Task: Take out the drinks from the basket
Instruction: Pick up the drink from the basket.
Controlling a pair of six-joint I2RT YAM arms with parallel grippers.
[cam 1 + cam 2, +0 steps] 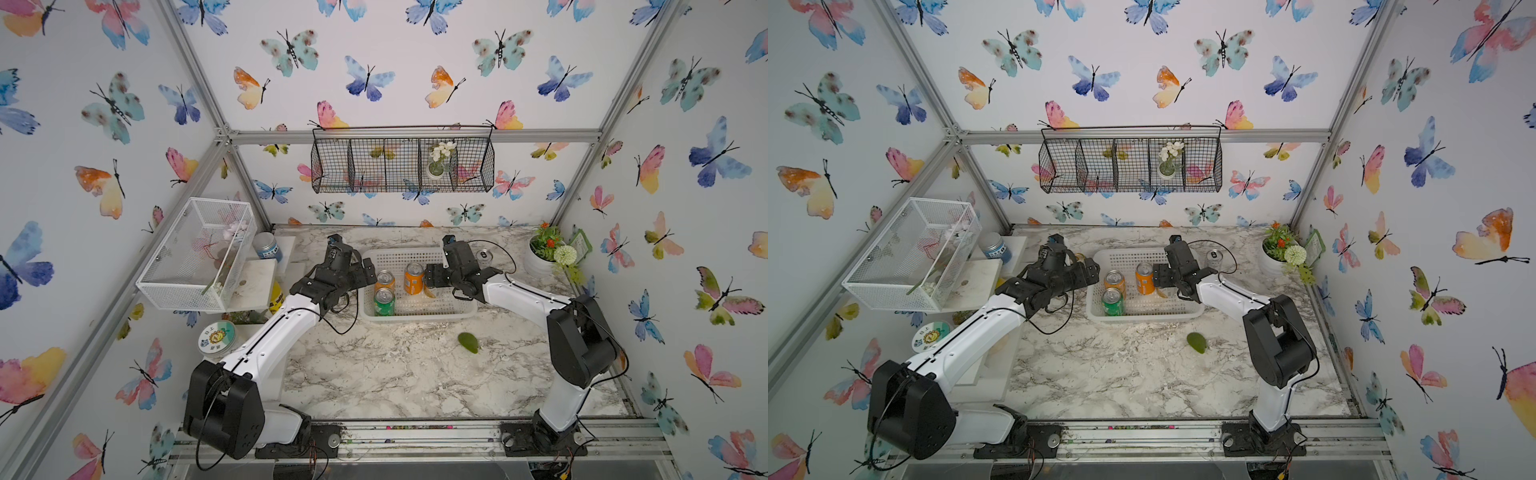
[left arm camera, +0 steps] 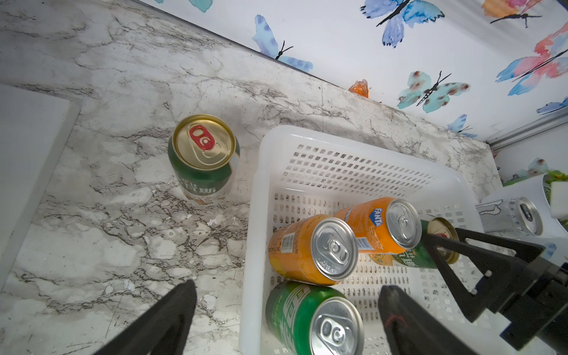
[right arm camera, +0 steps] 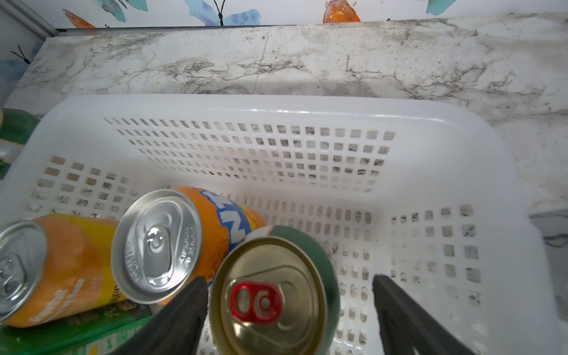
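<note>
Fruit: green fruit (image 1: 468, 343) on the table (image 1: 395, 374), in front of the basket.
Basket: white basket (image 1: 415, 316) holds a bright green can (image 1: 384, 302), a left orange can (image 1: 385, 280), a right orange can (image 1: 414, 277) and a dark green can (image 3: 270, 295).
Right gripper (image 3: 289, 281): fingers apart astride the dark green can, not clamped.
Left gripper (image 2: 289, 289): fingers wide apart over the basket's left rim, empty.
Beyond: second dark green can (image 2: 201, 153) on the table left of the basket; silver can (image 1: 1214, 258) at its far right.

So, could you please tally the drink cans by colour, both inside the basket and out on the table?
Orange cans: 2, in the basket
Bright green can: 1, in the basket
Dark green gold-topped cans: 2, one on the table, one in the basket
Silver can: 1, on the table
Total: 6
</note>
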